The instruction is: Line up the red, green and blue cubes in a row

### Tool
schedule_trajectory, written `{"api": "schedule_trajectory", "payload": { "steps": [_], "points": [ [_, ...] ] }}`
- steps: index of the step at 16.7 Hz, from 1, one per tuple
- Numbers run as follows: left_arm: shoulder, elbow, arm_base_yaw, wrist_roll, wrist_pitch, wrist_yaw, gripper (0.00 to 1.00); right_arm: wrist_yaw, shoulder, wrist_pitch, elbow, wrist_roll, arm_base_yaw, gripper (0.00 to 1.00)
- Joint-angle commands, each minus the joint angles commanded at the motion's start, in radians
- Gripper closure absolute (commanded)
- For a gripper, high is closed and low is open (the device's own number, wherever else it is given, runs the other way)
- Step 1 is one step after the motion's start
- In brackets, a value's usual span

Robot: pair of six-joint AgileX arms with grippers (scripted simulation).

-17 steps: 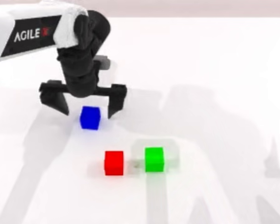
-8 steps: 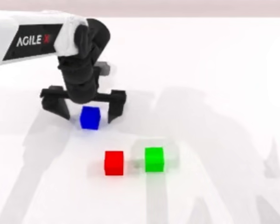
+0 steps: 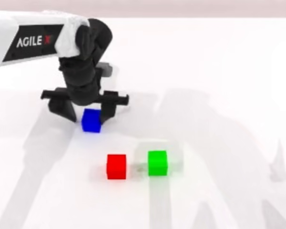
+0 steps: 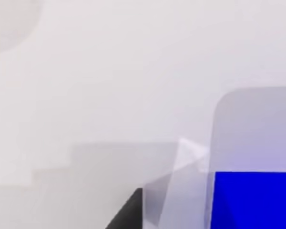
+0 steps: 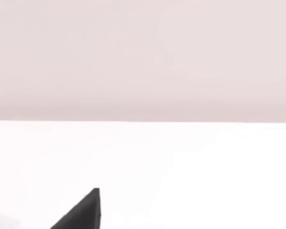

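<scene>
The blue cube [image 3: 91, 120] sits on the white table left of centre, between the fingers of my left gripper [image 3: 90, 115], which reaches down over it, open. In the left wrist view one dark fingertip [image 4: 131, 212] stands a little apart from the blue cube [image 4: 255, 200]. The red cube [image 3: 116, 166] and the green cube [image 3: 157, 162] lie side by side nearer the front, a small gap between them. My right arm is out of the top view. Its wrist view holds only one dark fingertip [image 5: 88, 212] over bare table, set wide to one side.
A pale see-through box outline [image 3: 174, 155] surrounds the green cube. Soft arm shadows fall across the table [image 3: 219, 95]. The left arm's white link [image 3: 28, 40] reaches in from the back left corner.
The left gripper's fingers have drawn inward from a wide spread to close beside the blue cube's two sides. None of the cubes has moved.
</scene>
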Motion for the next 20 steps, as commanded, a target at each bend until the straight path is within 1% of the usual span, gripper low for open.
{"api": "schedule_trajectory", "payload": {
  "steps": [3,4,11,12,14,20],
  "points": [
    [0.000,0.000,0.000,0.000,0.000,0.000,0.98,0.000,0.000,0.000,0.000,0.000,0.000,0.00],
    [0.000,0.000,0.000,0.000,0.000,0.000,1.00,0.000,0.000,0.000,0.000,0.000,0.000,0.00],
    [0.000,0.000,0.000,0.000,0.000,0.000,1.00,0.000,0.000,0.000,0.000,0.000,0.000,0.00],
    [-0.038,0.011,-0.001,0.007,-0.014,-0.009,1.00,0.000,0.000,0.000,0.000,0.000,0.000,0.00],
    [-0.041,0.028,-0.002,0.008,-0.031,-0.010,1.00,0.000,0.000,0.000,0.000,0.000,0.000,0.00],
    [-0.102,0.164,0.015,0.005,-0.238,-0.010,1.00,0.000,0.000,0.000,0.000,0.000,0.000,0.00]
  ]
}}
